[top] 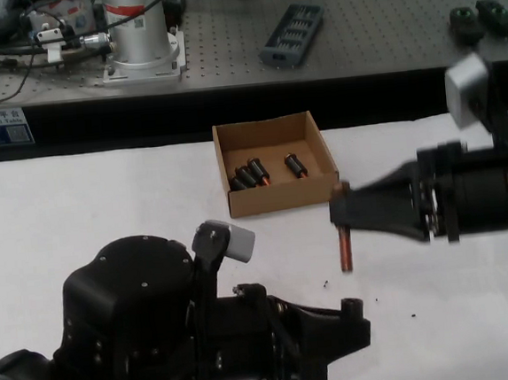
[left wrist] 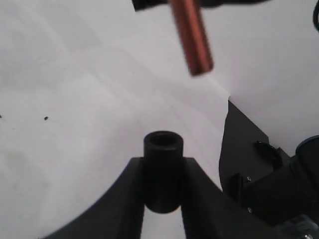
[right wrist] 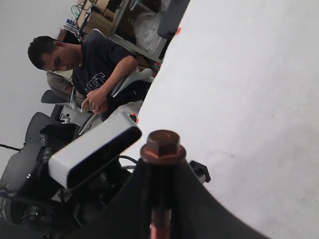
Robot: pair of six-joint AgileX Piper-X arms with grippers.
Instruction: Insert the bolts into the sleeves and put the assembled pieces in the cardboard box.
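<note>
My left gripper [left wrist: 163, 191] is shut on a short black sleeve [left wrist: 163, 164], held upright with its bore open. In the high view this gripper [top: 354, 310] is held well above the white table, front centre. My right gripper [right wrist: 160, 184] is shut on a copper bolt [right wrist: 162, 148] just under its hex head. The bolt [top: 344, 249] hangs shank-down from the right gripper [top: 340, 211], a little beyond the sleeve; its shank tip [left wrist: 192, 37] floats above and past the sleeve. The cardboard box [top: 274, 163] stands behind, holding several black-and-orange assembled pieces [top: 254, 174].
A black bench with a metal post [top: 138, 31], cables and a blue-grey tray [top: 292, 32] lies beyond the white table. Small dark specks [top: 325, 282] dot the sheet. The left arm's body [top: 143, 342] takes up the front left; the right arm [top: 486, 192] spans the right side.
</note>
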